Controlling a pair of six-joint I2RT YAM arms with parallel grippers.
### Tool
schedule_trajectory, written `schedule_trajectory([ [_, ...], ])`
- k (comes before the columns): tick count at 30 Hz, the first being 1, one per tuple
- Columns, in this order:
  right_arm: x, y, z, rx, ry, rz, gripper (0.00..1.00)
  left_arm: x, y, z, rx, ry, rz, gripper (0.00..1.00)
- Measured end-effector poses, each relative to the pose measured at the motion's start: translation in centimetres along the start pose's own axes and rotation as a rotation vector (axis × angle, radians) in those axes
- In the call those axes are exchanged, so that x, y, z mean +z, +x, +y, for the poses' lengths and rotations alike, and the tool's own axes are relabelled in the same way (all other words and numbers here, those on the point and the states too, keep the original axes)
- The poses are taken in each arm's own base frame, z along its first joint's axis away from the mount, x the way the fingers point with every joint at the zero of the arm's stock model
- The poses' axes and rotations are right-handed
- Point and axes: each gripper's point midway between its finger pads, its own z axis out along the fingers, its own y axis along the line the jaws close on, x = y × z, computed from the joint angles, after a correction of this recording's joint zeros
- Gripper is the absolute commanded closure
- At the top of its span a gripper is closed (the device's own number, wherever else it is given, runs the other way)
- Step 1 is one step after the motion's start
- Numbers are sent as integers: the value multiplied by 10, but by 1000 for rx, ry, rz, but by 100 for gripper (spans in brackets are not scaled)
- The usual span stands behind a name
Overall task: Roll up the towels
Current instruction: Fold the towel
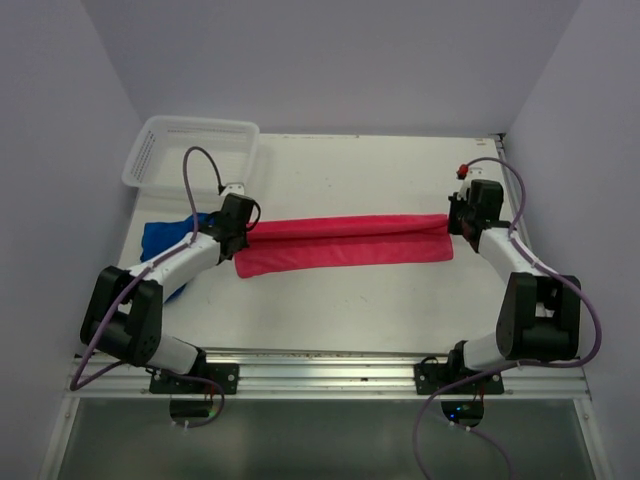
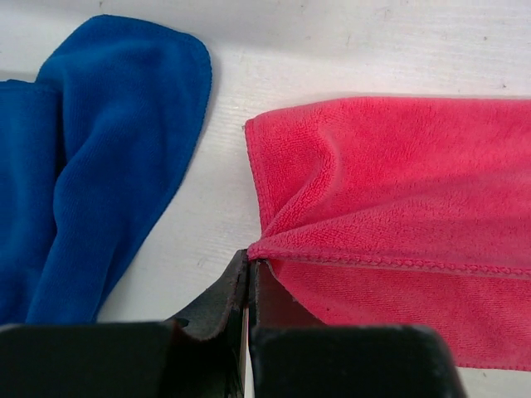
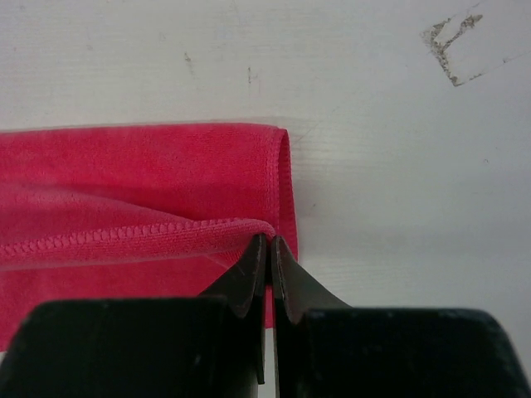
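A red towel (image 1: pixel 345 243) lies folded lengthwise in a long strip across the middle of the table. My left gripper (image 1: pixel 243 235) is shut on the corner of its left end; the left wrist view shows the towel (image 2: pixel 398 191) with its hemmed edge pinched at my gripper (image 2: pixel 250 259). My right gripper (image 1: pixel 456 222) is shut on the corner of its right end; the right wrist view shows the towel (image 3: pixel 141 186) pinched at my gripper (image 3: pixel 270 239). A blue towel (image 1: pixel 163 240) lies crumpled at the left and also shows in the left wrist view (image 2: pixel 91 157).
A white plastic basket (image 1: pixel 190 150) stands at the far left corner of the table. A small red object (image 1: pixel 462 169) sits near the far right edge. Grey walls close in the table on three sides.
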Motion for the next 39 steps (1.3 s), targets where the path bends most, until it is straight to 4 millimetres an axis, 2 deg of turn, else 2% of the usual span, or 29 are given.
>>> schedule_trajectory([
  [6, -2, 0, -6, 21, 39, 1, 100, -8, -4, 4, -29, -10, -25, 100],
  [13, -2, 3, -8, 39, 54, 8, 100, -9, 11, 2, 2, -20, -4, 100],
  [22, -1, 27, -6, 65, 55, 56, 100, -9, 18, 2, -22, -30, 7, 100],
  [29, 0, 43, -4, 90, 54, 89, 96, -6, 39, 4, -3, -36, 44, 100],
  [34, 0, 48, -4, 98, 54, 98, 89, -8, 46, -2, 7, -21, 52, 100],
  [35, 0, 49, -4, 99, 54, 99, 84, -9, 46, -4, 10, -18, 51, 100],
  [37, 0, 48, -4, 104, 54, 98, 80, -10, 47, -7, 15, -14, 49, 100],
  [39, 0, 48, -4, 106, 54, 98, 73, -11, 47, -9, 18, -10, 46, 91],
])
